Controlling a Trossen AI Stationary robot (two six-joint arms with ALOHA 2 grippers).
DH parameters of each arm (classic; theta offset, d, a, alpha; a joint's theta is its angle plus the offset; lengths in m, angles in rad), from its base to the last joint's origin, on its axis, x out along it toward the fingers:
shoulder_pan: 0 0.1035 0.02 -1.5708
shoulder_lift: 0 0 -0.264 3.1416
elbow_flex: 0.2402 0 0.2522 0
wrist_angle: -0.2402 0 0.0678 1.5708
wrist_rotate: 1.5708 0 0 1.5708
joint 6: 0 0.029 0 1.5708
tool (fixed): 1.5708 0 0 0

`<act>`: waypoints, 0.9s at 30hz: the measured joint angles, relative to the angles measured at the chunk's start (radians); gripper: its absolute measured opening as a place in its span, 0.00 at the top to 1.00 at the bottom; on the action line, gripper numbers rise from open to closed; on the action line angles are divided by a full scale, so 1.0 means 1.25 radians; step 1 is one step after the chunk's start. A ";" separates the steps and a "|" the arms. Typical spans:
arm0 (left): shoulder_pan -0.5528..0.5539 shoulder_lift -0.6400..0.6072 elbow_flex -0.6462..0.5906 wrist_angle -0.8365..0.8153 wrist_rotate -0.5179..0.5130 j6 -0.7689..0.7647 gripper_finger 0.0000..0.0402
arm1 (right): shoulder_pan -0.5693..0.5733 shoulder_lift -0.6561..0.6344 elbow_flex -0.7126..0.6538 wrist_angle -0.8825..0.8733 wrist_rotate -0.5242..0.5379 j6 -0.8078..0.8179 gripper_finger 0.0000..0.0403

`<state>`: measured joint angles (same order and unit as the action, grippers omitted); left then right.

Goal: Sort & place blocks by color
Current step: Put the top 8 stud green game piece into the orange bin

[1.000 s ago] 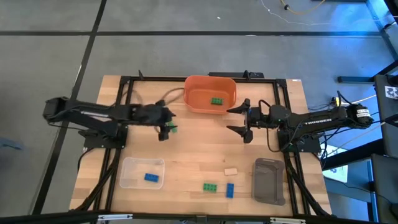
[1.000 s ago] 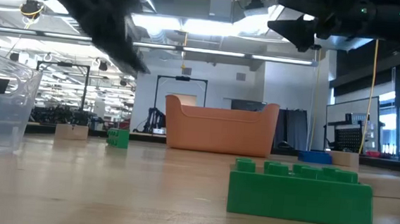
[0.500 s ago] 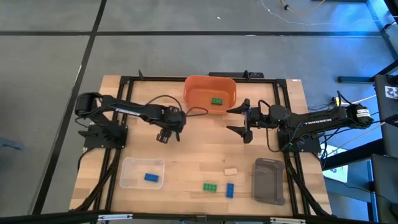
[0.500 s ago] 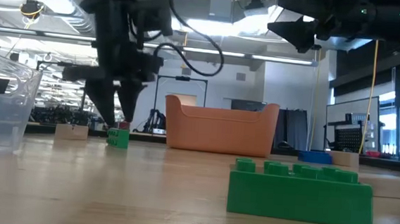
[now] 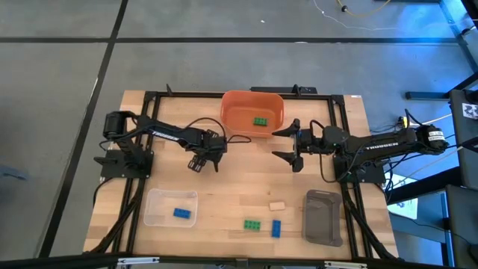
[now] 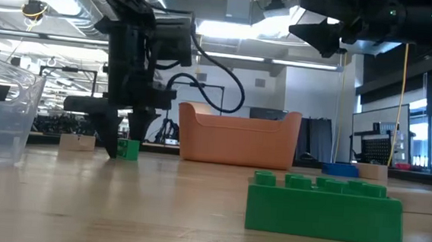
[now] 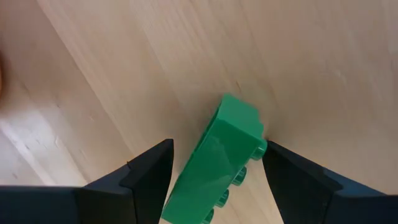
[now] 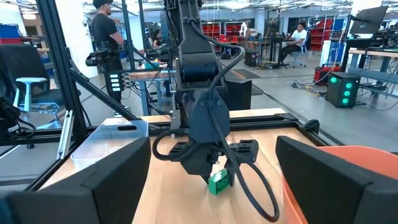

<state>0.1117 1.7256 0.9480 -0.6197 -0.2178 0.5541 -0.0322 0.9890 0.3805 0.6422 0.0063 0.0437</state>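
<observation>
Apparently untouched, green block (image 7: pixel 222 163) between open left claw (image 7: pixel 214 171) fingers.

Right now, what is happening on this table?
The robot is sorting toy blocks by colour. The left gripper is down at the table with its fingers open on either side of a green block, which lies on the wood, not yet gripped. The right gripper waits open beside the orange bin, which holds one green block. A blue block lies in the clear tray.
</observation>
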 joint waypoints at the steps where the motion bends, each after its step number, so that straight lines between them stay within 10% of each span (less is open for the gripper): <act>1: 0.000 0.000 0.000 0.000 -0.001 0.000 0.40 | 0.000 0.000 0.000 0.000 0.000 0.000 0.14; 14: -0.002 0.010 0.031 -0.072 -0.044 -0.053 0.80 | 0.000 0.000 0.000 0.000 0.000 0.000 0.14; 21: 0.002 -0.045 0.120 -0.163 -0.053 -0.116 0.80 | 0.000 0.000 0.000 -0.008 0.000 0.000 0.14; 27: 0.023 -0.232 0.076 0.062 0.071 -0.196 0.80 | 0.000 0.000 0.001 -0.022 0.001 0.000 0.14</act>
<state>0.1406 1.4351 1.0429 -0.5426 -0.1292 0.3093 -0.0326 0.9890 0.3813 0.6151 0.0074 0.0441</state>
